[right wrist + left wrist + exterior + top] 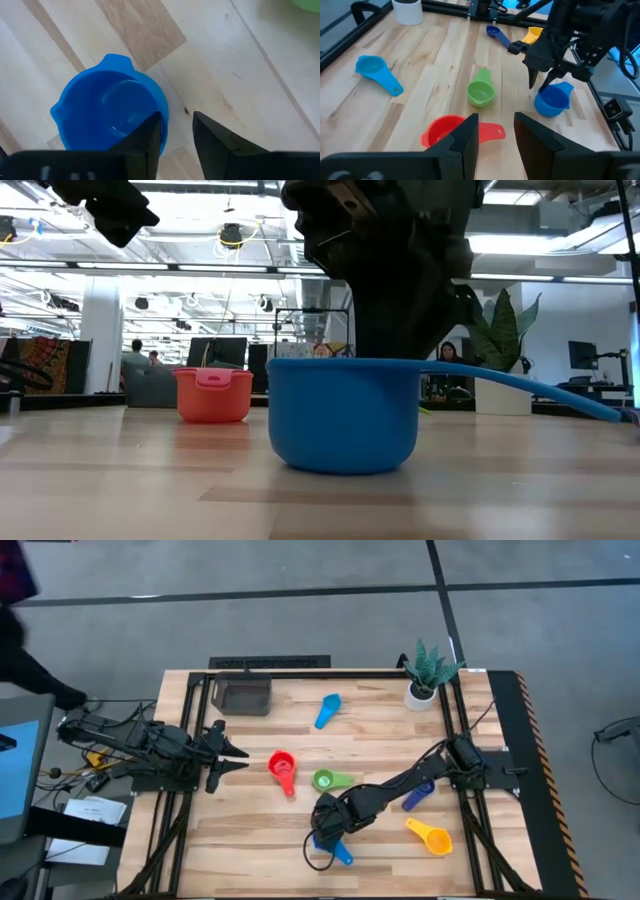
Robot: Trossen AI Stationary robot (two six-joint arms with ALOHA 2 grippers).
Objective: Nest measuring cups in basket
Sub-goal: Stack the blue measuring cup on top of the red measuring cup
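The blue cup [107,107] stands upright on the table [250,830], well apart from the basket [243,695]. The right gripper [176,131] is positioned above its rim, fingers apart, nothing held. The left gripper [495,132] is parked open. The cup is judged light, rigid, slippery; the wall is best pinched.

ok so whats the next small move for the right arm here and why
Probably lower the right gripper a little and close on the blue cup's rim. One finger sits over the bowl, the other outside the wall, and the cup stands on the table far from the basket.
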